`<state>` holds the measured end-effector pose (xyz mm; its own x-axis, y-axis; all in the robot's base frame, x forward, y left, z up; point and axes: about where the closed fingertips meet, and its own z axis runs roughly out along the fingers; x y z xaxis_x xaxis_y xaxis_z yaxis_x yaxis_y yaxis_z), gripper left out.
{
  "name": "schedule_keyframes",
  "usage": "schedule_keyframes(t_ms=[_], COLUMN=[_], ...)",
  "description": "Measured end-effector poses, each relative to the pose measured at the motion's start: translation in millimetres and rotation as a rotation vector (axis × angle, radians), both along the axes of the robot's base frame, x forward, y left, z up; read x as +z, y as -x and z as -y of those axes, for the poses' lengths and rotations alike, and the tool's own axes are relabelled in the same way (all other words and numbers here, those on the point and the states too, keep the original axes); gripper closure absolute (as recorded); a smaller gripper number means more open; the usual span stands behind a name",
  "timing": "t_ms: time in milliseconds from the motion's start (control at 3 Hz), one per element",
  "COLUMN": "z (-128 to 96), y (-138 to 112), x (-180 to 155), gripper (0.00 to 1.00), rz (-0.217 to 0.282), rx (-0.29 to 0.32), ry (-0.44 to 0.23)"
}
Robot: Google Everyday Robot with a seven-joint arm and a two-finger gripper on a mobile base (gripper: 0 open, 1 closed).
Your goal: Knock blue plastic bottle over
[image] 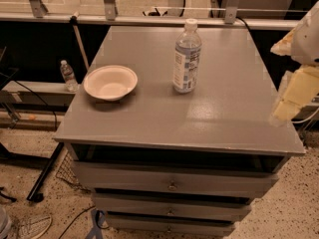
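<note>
Grey cabinet top (219, 113): I see the bottle (187, 56) standing upright toward 12 o'clock, long axis vertical, cap up, with a bowl (110, 82) apart at its 9 o'clock. My gripper (293, 99) hangs at the bottle's 4 o'clock, over the right edge; it is wide open.

Plastic bottle (187, 59); matt gripper (289, 103) at right

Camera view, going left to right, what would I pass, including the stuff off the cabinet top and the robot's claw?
Small clear bottle on the ledge left of the cabinet → white bowl → blue plastic bottle, standing upright → claw at the cabinet top's right edge.
</note>
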<state>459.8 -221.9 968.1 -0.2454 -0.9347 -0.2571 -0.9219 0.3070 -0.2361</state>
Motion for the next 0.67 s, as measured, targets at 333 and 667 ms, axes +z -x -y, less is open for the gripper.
schedule_keyframes(t_ms=[333, 667], z=[8.9, 8.9], y=[-50.4, -50.4], x=[-18.2, -18.2], gripper=[0.0, 0.0], rz=[0.039, 0.039], rx=[-0.063, -0.063], ry=[-0.12, -0.12])
